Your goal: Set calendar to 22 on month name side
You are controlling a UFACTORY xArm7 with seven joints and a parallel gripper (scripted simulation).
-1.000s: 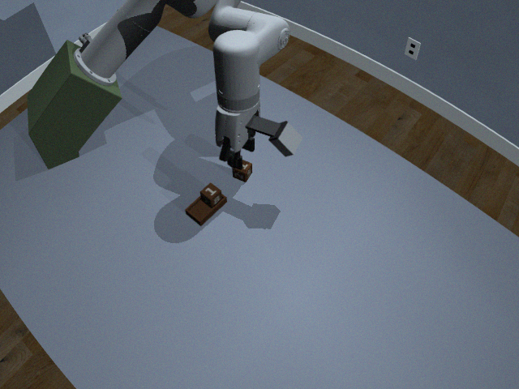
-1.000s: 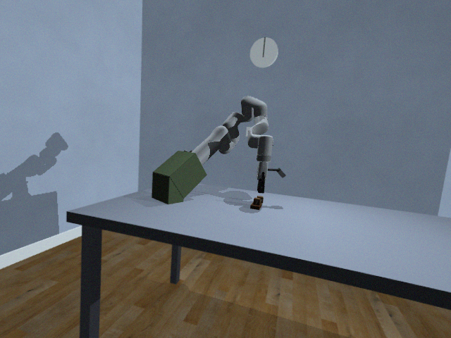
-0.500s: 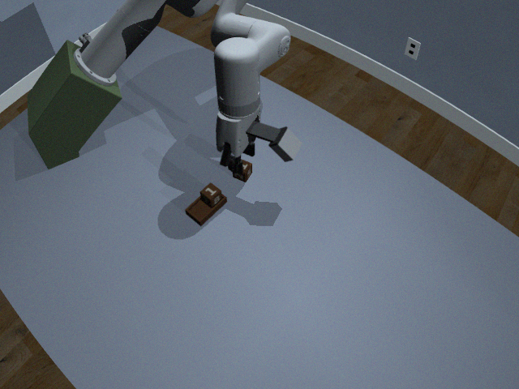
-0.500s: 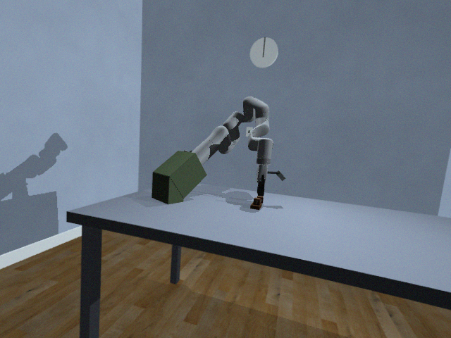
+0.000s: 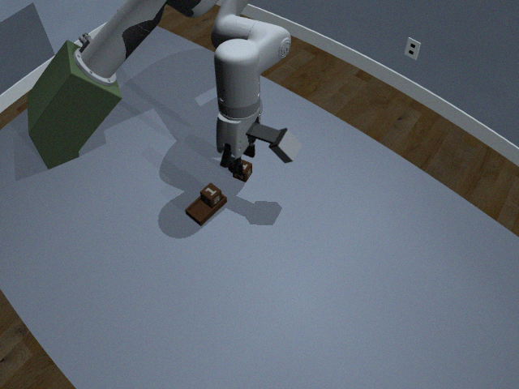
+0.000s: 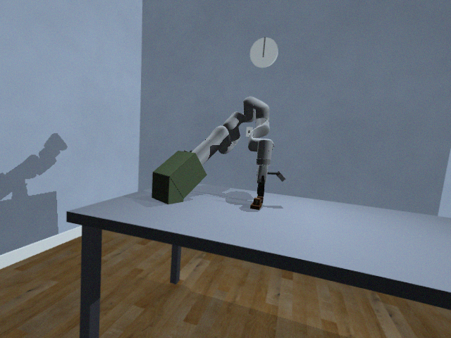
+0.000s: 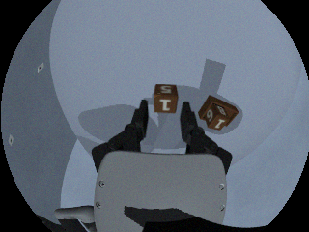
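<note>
Black fingers of my gripper [image 5: 237, 164] stand half apart, straddling the loose cube [image 5: 244, 170] on the table [image 5: 335, 271] without clamping it; I judge nothing is gripped yet; the spread suits a cube-width grasp. Just beside, apart from this cube, the wooden tray [image 5: 200, 210] lies flat, holding the second cube [image 5: 211, 194] at one end, its top face reading 1; the other slot stays free for the loose one. Which faces carry a 2 I cannot tell; both cubes likely need turning. Farther out, the arm's green base block [image 5: 62, 109] sits near the table's edge.
</note>
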